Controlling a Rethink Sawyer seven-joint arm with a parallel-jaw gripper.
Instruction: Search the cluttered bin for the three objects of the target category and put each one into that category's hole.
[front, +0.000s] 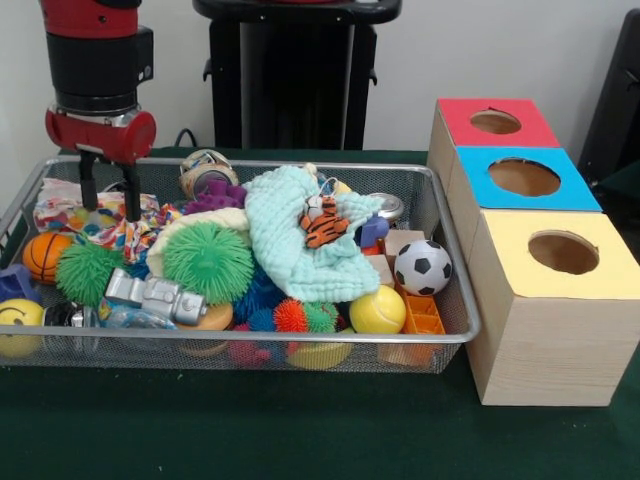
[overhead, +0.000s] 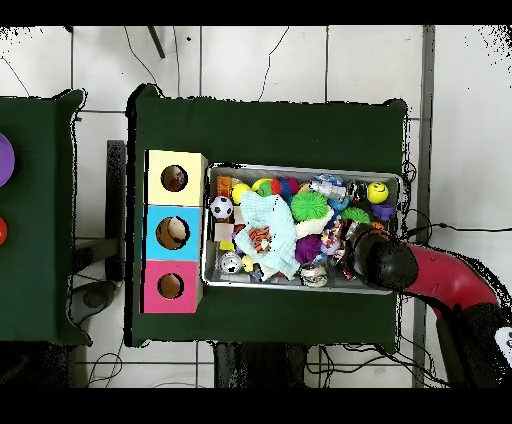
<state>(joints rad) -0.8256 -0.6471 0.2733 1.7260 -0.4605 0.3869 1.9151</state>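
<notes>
The wire-mesh bin stands on the green table, full of toys; it also shows in the overhead view. White fabric with bright multicoloured dots lies bunched in its far left corner in the front view, and more of it lies just to the right. I cannot tell how many pieces there are. My gripper hangs over this fabric, open, with its fingertips down at the cloth. In the overhead view the arm covers the gripper. The yellow-topped box's hole is at the right, also seen from overhead.
A mint-green cloth with a tiger toy lies mid-bin. Spiky green balls, a basketball, a silver robot toy, a soccer ball and yellow balls crowd it. Blue-topped and red-topped boxes stand behind the yellow one.
</notes>
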